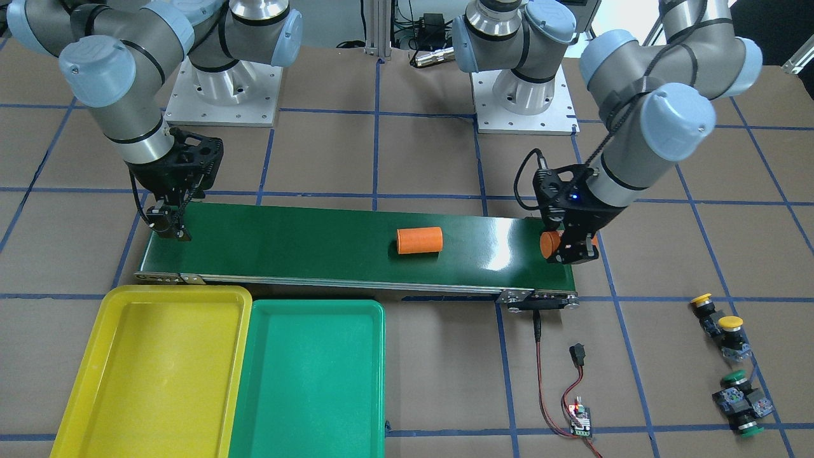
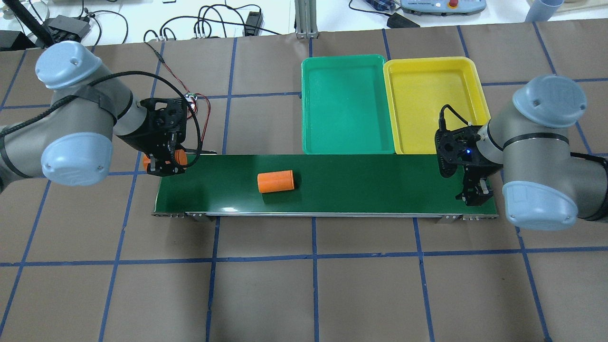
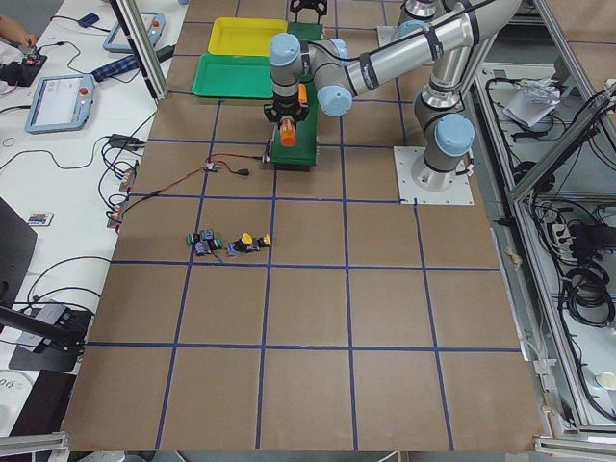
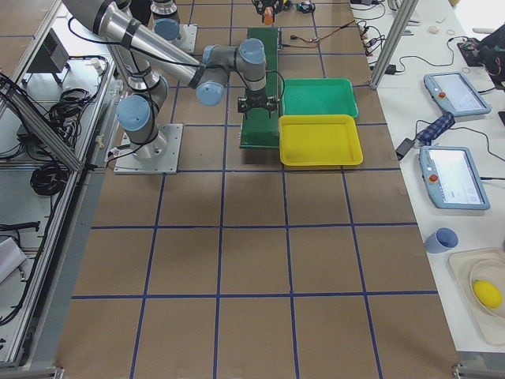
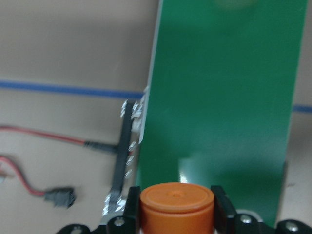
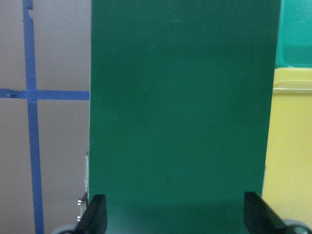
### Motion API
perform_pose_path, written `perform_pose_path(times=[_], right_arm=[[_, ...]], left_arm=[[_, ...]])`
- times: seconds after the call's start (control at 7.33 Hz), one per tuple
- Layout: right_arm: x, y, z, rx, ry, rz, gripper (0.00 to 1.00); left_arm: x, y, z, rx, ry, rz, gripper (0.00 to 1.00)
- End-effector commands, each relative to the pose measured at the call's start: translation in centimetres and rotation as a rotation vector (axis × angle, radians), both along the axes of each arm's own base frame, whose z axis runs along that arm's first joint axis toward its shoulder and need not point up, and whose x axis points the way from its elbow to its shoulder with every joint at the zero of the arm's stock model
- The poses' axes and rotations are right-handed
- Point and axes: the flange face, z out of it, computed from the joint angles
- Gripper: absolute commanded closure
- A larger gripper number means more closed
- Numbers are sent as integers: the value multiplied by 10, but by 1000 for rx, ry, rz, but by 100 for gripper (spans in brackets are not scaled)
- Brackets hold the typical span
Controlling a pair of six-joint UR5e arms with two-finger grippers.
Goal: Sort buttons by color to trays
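At the conveyor belt (image 1: 305, 248) end, left end effector (image 1: 575, 253) clamps an orange cylinder (image 1: 547, 245); release low, level; right end effector (image 2: 476, 196) spread

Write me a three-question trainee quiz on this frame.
1. What does the left gripper hold? A) a yellow button B) an orange cylinder C) nothing
2. True or false: the green tray has a button in it.
3. Fill in: the right gripper has its fingers ____ above the belt.
Key: 1 B; 2 false, it is empty; 3 open.
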Motion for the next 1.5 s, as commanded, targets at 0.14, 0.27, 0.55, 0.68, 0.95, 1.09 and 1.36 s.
perform_pose_path(times=[0.14, 0.27, 0.55, 0.68, 0.95, 1.09, 1.36], right_arm=[[2, 4, -7, 11, 1, 61, 0], [2, 4, -7, 12, 0, 55, 0], [2, 4, -7, 14, 0, 51, 0], [2, 4, -7, 14, 0, 51, 0], [2, 5, -7, 16, -1, 50, 0], [2, 4, -7, 14, 1, 50, 0], [1, 4, -6, 11, 2, 50, 0]], left_arm=[[-29, 38, -40, -55, 3, -14, 79], [-36, 45, -47, -66, 14, -16, 14], [-32, 30, -27, -95, 25, 163, 0], [-12, 8, -1, -124, 3, 235, 0], [110, -58, 41, -155, -47, 447, 0], [149, -86, 51, -186, -55, 505, 0], [232, -146, 25, -173, -119, 554, 0]])
